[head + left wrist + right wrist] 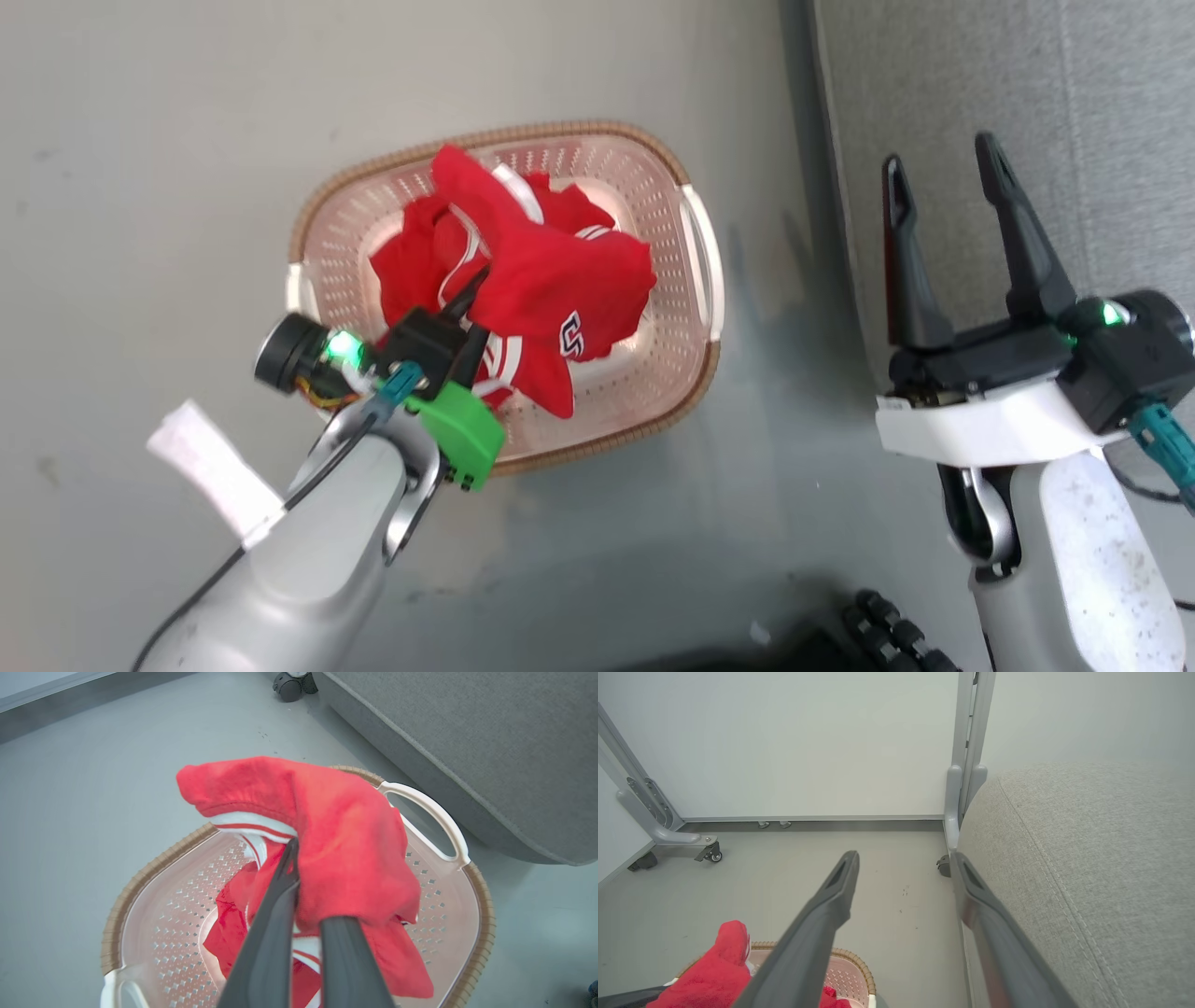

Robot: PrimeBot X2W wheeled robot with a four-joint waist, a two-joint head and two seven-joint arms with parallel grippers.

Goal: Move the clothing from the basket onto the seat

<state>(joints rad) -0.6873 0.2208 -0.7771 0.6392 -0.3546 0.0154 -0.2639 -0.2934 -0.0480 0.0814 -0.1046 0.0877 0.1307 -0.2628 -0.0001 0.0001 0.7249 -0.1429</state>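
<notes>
Basket (644,177) sits on grey floor (140,140), oval, cream, perforated, brown rim, white handle (700,261) on the side toward the seat (1027,93). Seat is right of the basket, a strip of floor between them, not touching; grey woven fabric, rounded edge, stitched seam. Clothing (560,271) is in the basket: red bundle with white stripes, navy-and-white letter mark (571,334) on the near-right part of the pile. Most of it lies inside the basket, one fold raised above the rim. Left gripper (471,303) is over the near-left part of the basket, fingers above the pile and pinching that raised fold; in the left wrist view one finger (280,891) runs bare along the cloth and the other goes under the red fabric, which drapes over it. Lower part of the garment hangs down to the basket floor. Green block (457,429) and a lit green light are on the left wrist, over the near rim of the basket; white tape strip (215,471) sticks out from the left forearm, left of the basket. Right gripper (941,154) is well right of the basket, at the seat's edge, fingers spread wide, nothing between them. Beyond the basket: a white wall panel (808,742), a grey metal post (966,765) at the seat's far corner, a dark caster (287,686) on the floor.
</notes>
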